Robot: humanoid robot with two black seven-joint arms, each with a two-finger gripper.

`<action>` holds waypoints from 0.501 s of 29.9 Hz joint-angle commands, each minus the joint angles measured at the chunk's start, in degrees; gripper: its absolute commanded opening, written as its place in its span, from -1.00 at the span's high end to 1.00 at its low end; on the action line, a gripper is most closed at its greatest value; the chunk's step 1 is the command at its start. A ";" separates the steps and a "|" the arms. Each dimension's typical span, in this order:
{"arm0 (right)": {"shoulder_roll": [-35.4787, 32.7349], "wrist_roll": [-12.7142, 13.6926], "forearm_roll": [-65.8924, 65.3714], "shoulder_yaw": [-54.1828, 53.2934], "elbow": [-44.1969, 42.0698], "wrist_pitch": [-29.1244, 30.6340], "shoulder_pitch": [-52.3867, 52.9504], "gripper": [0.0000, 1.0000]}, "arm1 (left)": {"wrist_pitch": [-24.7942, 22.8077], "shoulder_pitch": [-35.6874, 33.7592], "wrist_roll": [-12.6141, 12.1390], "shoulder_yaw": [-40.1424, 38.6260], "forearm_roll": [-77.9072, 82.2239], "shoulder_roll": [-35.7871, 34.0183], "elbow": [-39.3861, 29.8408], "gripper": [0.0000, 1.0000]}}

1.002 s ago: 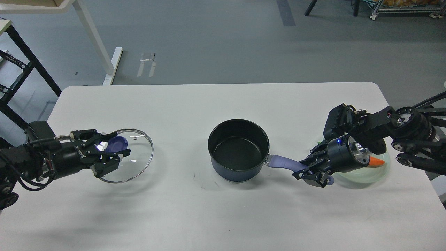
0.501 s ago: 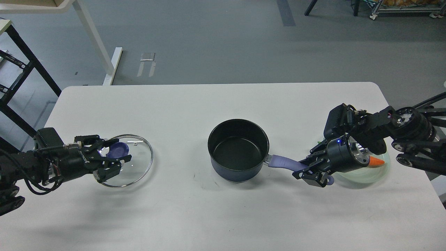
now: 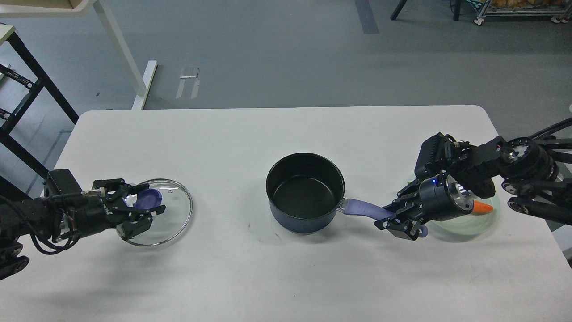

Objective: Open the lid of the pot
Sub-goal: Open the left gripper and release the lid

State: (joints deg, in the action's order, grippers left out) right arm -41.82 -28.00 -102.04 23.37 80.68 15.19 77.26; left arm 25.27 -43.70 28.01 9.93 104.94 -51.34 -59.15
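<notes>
- Step: lid (image 3: 156, 212) is off the pot (image 3: 305, 192) & lies on the surface (image 3: 286, 134), well left of it. Opening looks done; I'm at the let-go stage.
- My left tool (image 3: 142, 209) sits over the lid's near-left part, fingers spread either side of the purple knob (image 3: 149, 197). Looks released, not pinching the knob, tho contact w/ the glass is hard to tell.
- My right tool (image 3: 397, 218) is clenched on the lavender handle (image 3: 363, 207), near its loop end, steadying the pot.
- Pot stands upright mid-surface, black inside, empty.
- Next move, my guess: pull left tool back & up clear of knob w/o nudging the lid; then loosen right tool off the handle w/o twisting the pot.
- Risk: finger snags the steel rim, lid skids.
- Surface: white, rounded corners, a few faint scuffs near the pot. Pale green plate (image 3: 473, 226) w/ an orange bit (image 3: 482, 206) sits under my right wrist, just beside the handle's end.
- Room: grey floor, white desk leg (image 3: 123, 53) & black frame (image 3: 27, 80) far left, wheeled rack (image 3: 518, 11) top right.
</notes>
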 commanded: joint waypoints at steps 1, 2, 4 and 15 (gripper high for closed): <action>-0.01 0.00 0.00 0.00 0.00 0.02 0.00 0.38 | -0.05 -0.07 -0.01 0.00 0.00 0.01 0.00 -0.88; -0.01 0.00 0.00 0.00 0.00 0.02 0.00 0.38 | -0.05 -0.07 -0.01 0.00 0.00 0.01 0.00 -0.90; -0.01 0.00 0.00 0.00 0.00 0.02 0.00 0.38 | -0.05 -0.07 -0.01 -0.09 0.00 -0.08 0.00 -0.93; -0.01 0.00 0.00 0.00 -0.08 0.02 0.00 0.38 | -9.95 -8.84 -0.01 -1.41 -19.02 -5.70 -10.97 -0.97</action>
State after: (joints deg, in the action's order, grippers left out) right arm -41.84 -28.00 -102.04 23.38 80.68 15.21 77.25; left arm 21.24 -48.05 27.99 8.68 96.21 -55.14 -66.19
